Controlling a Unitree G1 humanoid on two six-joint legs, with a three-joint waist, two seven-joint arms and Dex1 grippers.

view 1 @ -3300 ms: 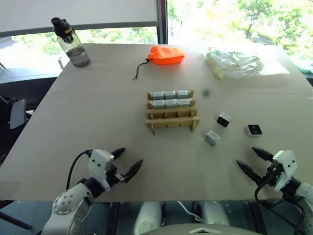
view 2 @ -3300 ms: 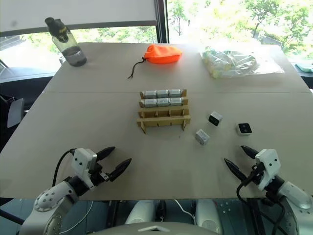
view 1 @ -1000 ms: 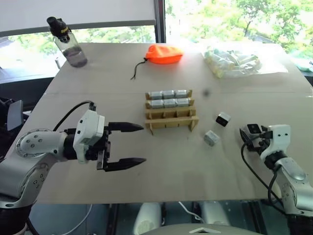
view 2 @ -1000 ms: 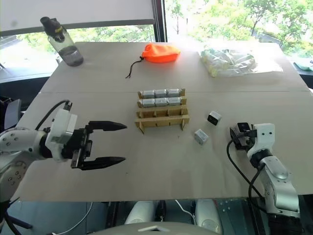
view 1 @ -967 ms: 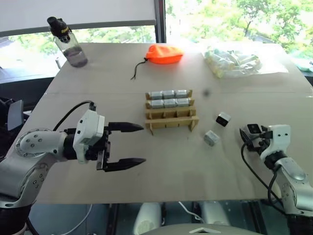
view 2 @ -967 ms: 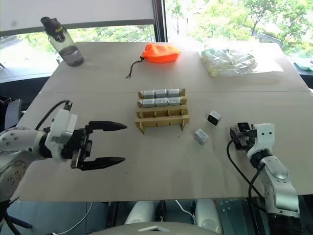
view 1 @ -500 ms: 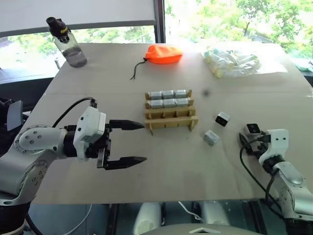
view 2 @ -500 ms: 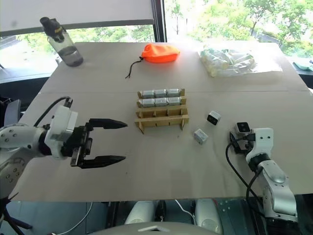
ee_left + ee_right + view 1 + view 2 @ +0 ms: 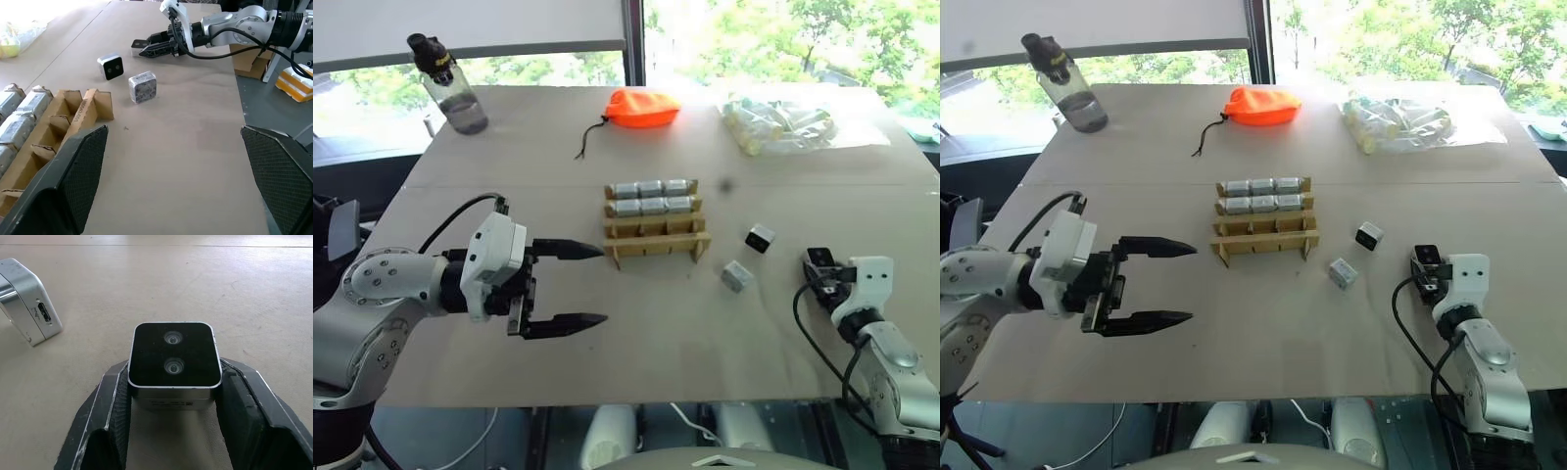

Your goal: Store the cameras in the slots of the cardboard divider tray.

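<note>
Gripping a camera [image 9: 173,363], right pincer [image 9: 171,401] sits near the table edge [image 9: 1263,397]; left pincer [image 9: 576,285] wide.

A wide tan table [image 9: 509,196] carries everything. At its centre sits the cardboard divider tray [image 9: 658,233]. At 11 o'clock stands a clear water bottle [image 9: 450,83] with a black cap; at 12 o'clock lies an orange pouch [image 9: 644,108] with a dark cord; at 1 o'clock, a clear bag of pale items [image 9: 788,124]. Two loose cameras lie at 4 o'clock of the tray: one black-faced [image 9: 760,238], one grey [image 9: 736,276]; a third [image 9: 173,364] is held in the right pincer near the table's right edge.
</note>
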